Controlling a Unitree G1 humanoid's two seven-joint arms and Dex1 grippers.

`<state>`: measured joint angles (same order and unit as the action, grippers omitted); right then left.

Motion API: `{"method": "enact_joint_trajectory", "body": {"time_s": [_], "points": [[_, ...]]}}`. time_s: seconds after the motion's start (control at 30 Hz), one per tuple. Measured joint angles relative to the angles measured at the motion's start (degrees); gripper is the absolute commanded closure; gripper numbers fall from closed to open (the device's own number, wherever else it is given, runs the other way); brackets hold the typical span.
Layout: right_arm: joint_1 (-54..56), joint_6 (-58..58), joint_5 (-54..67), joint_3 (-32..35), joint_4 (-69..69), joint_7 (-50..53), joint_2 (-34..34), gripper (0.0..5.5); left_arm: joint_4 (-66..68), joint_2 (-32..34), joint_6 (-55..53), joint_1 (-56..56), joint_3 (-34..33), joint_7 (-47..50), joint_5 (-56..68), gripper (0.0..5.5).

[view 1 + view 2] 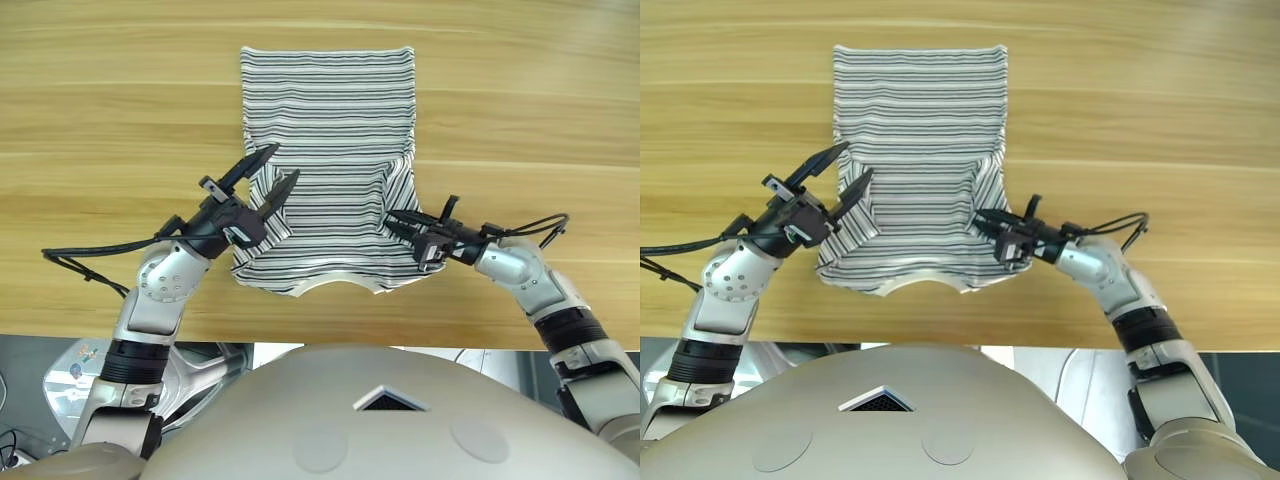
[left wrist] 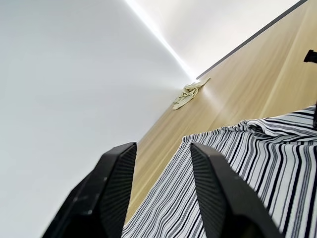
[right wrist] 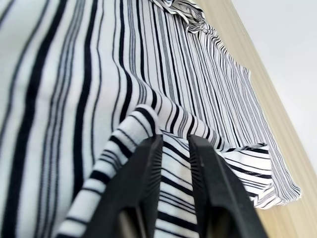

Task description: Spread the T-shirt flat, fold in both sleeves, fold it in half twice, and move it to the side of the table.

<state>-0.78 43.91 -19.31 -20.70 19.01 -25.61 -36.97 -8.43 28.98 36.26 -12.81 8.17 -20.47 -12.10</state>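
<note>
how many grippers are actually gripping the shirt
1. The right gripper is shut on a fold at the shirt's right side. The left gripper is open over the left side, holding nothing.

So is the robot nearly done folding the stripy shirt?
Not yet. The black-and-white striped T-shirt lies spread on the wooden table with both sleeves tucked in. The right pincer is pinching its edge; the left pincer is open over its other side. Both half-folds and moving it aside are left.
</note>
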Motion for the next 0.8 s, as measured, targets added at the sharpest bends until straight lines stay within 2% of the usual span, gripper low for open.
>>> {"method": "enact_joint_trajectory", "body": {"time_s": [0.1,0.3,0.5,0.63,0.67,0.8], "points": [[0.00,0.06,0.12,0.46,-0.24,0.46,0.00,3.57,1.07,1.17,0.51,-0.10,-0.53,-0.24,0.04,3.46],[-1.53,-0.37,0.91,3.17,-1.85,0.55,-1.35,3.57,3.52,2.02,1.15,-0.17,-0.91,-0.29,0.02,3.46],[-7.59,-1.50,13.02,8.57,-11.16,-4.49,-7.37,3.57,7.63,7.26,1.77,-0.88,-3.31,-1.55,-1.67,3.46],[-11.37,-2.03,26.78,15.82,-19.28,-7.23,-11.17,3.57,7.90,13.80,2.07,-2.46,-11.18,-1.51,-2.08,3.46],[-11.80,-2.43,26.31,17.66,-18.59,-7.15,-11.90,3.57,7.89,14.94,2.03,-3.42,-13.01,-1.41,-2.28,3.46],[-12.18,-2.11,2.24,18.11,-5.15,1.32,-15.76,3.57,11.97,19.97,-0.68,-8.08,-14.77,1.07,-15.07,3.46]]}}
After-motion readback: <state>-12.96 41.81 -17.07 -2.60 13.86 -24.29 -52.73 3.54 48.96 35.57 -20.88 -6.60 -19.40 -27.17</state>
